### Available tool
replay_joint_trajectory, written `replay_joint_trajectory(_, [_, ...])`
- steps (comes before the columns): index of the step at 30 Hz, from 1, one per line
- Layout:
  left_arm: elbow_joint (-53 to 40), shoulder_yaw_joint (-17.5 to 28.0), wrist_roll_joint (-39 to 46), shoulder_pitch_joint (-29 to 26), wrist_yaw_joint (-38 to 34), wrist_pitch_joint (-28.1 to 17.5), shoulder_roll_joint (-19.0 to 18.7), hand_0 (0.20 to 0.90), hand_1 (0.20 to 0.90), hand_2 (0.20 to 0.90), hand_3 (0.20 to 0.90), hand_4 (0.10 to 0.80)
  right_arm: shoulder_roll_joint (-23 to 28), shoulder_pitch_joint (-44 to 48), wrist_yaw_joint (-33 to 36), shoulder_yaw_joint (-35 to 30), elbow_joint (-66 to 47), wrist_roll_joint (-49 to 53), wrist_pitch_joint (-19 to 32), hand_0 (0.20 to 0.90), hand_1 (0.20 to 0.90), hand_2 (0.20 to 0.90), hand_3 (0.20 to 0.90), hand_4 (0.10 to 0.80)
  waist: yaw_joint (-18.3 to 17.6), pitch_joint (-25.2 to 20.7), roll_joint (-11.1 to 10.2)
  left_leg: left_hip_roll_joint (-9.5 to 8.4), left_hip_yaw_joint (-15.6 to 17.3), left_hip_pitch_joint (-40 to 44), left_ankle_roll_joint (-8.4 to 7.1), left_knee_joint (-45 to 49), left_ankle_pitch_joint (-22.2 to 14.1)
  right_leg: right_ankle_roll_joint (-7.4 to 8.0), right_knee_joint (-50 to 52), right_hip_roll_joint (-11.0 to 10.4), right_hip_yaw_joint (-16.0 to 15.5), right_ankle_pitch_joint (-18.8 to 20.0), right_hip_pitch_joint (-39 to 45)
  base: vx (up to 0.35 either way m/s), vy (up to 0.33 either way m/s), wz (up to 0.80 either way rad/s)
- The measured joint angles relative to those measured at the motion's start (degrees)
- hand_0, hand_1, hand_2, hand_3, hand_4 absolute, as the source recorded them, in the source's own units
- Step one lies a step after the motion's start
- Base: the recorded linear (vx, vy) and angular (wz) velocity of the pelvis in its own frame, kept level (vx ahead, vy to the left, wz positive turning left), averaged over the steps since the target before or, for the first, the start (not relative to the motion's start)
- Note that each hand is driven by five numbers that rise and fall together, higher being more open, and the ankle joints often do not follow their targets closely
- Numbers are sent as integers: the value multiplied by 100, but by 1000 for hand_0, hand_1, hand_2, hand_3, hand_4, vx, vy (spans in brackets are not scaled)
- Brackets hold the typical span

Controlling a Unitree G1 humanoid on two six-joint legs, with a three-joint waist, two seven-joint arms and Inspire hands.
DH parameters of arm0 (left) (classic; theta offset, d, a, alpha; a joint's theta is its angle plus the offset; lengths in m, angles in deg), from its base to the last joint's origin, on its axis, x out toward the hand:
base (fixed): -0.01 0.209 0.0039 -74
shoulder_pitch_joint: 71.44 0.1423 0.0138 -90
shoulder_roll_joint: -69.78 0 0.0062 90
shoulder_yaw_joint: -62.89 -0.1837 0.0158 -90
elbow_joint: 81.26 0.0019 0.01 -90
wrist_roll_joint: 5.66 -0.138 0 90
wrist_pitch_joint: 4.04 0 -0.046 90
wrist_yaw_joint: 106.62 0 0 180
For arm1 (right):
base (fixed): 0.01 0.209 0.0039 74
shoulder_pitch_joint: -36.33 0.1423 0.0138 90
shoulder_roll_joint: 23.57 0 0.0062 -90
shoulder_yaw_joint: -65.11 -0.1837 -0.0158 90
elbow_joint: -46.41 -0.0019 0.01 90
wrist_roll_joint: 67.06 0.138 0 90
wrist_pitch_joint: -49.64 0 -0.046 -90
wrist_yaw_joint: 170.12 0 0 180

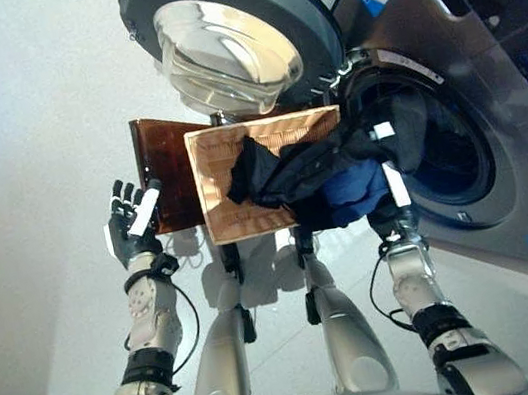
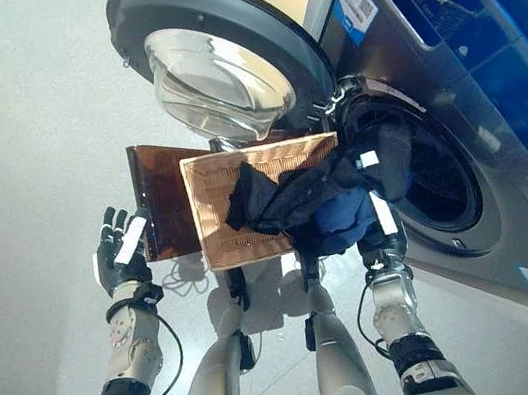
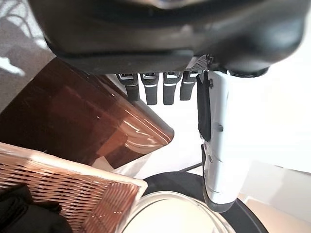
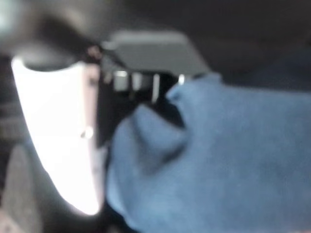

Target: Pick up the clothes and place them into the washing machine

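Observation:
A wicker basket (image 1: 220,187) stands in front of the washing machine (image 1: 481,39) and holds dark clothes (image 1: 285,169). These drape from the basket toward the open drum (image 1: 456,160). My right hand (image 1: 394,204) is at the drum's lower left rim, shut on a blue garment (image 1: 354,189). The right wrist view shows the blue cloth (image 4: 218,160) bunched against its fingers beside the white thumb cover (image 4: 58,136). My left hand (image 1: 133,224) is raised left of the basket, open and holding nothing, its fingers (image 3: 155,90) straight.
The round glass door (image 1: 227,36) is swung wide open above the basket. A brown glossy stool or board (image 1: 164,174) sits behind the basket's left side, next to my left hand. Pale floor (image 1: 22,147) spreads to the left.

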Motion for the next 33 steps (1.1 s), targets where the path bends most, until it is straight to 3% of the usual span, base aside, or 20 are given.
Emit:
replay_joint_trajectory(9, [98,-23,167,86,-2,0,62,900,900,900,900,800,-548,340,200,-573,751,1061,347,200,200,200,200,300,25,-105,9,-11,31,5,0,0,0,0,-3,-9,16,0,-2,0,1,-1])
replay_joint_trajectory(17, [229,-271,182,112,-127,0,99,900,900,900,900,800,-534,1112,917,-808,1072,1282,867,200,200,200,200,300,83,-168,111,-34,93,8,0,0,-1,11,-6,-35,84,7,-23,0,0,0])
replay_joint_trajectory(23, [222,-443,161,87,-129,0,156,900,900,900,900,800,-463,1509,1049,-1003,1160,1286,894,200,200,200,200,300,206,-265,277,-29,89,5,0,0,-2,11,-6,-28,83,7,-26,0,0,0])
replay_joint_trajectory(33, [223,-401,160,159,-135,0,147,900,900,900,900,800,-198,1661,1305,-1258,1248,1290,1118,200,200,200,200,300,207,-270,282,-30,85,-4,20,0,-22,12,-7,-27,83,5,-31,0,0,0])
